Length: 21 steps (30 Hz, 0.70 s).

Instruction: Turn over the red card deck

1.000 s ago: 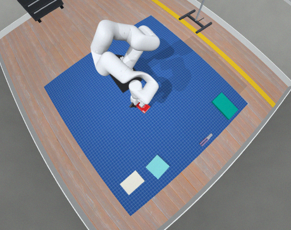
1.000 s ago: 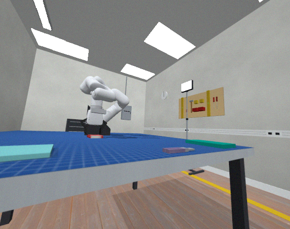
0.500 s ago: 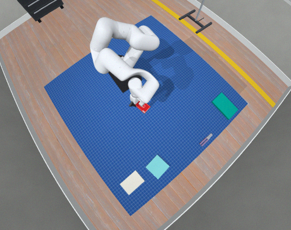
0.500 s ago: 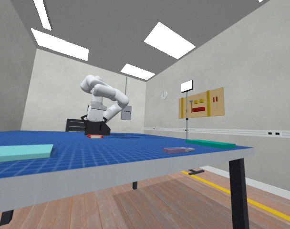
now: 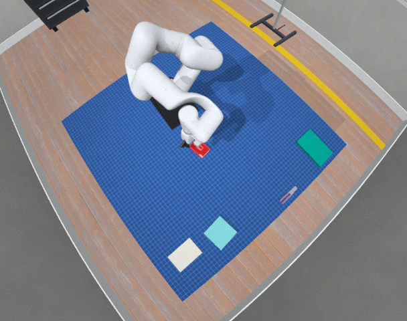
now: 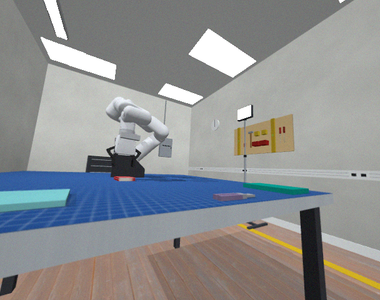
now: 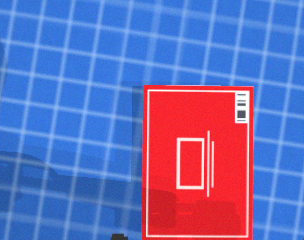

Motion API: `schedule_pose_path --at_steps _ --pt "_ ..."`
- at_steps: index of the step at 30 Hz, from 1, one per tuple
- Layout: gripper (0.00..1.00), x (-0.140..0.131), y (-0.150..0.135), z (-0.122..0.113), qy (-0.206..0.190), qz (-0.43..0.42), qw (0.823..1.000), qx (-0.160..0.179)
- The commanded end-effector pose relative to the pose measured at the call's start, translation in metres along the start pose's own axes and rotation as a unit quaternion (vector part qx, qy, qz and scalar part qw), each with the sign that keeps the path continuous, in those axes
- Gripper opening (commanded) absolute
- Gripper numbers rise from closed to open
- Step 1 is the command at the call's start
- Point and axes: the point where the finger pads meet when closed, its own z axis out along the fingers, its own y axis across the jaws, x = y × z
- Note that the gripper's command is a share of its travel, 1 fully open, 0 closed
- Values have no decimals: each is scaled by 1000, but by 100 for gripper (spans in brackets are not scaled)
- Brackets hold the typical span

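The red boxed card deck point(image 5: 200, 149) lies flat on the blue mat point(image 5: 197, 166), near the mat's middle. In the wrist view the red boxed card deck point(image 7: 198, 161) shows its broad face with white line markings. It also shows as a thin flat red slab in the exterior view point(image 6: 124, 178). My gripper point(image 5: 191, 142) hangs right over the deck's near end, a little above it. It is open and empty. Its fingertips barely show at the bottom edge of the wrist view.
A green slab point(image 5: 314, 147) lies at the mat's right corner. A cyan slab point(image 5: 220, 232) and a cream slab point(image 5: 184, 254) lie near the front edge. A small purple piece point(image 5: 287, 194) lies at the mat's right edge. The arm's black base point(image 5: 171, 112) stands behind the deck.
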Motion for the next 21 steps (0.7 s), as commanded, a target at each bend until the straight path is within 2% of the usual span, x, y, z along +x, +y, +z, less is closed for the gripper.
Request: schedule_pose_path --at_steps 1,21 --pt "100 1 1 -5 1 0 1000 -1" --pt "100 1 1 -7 1 0 1000 -1"
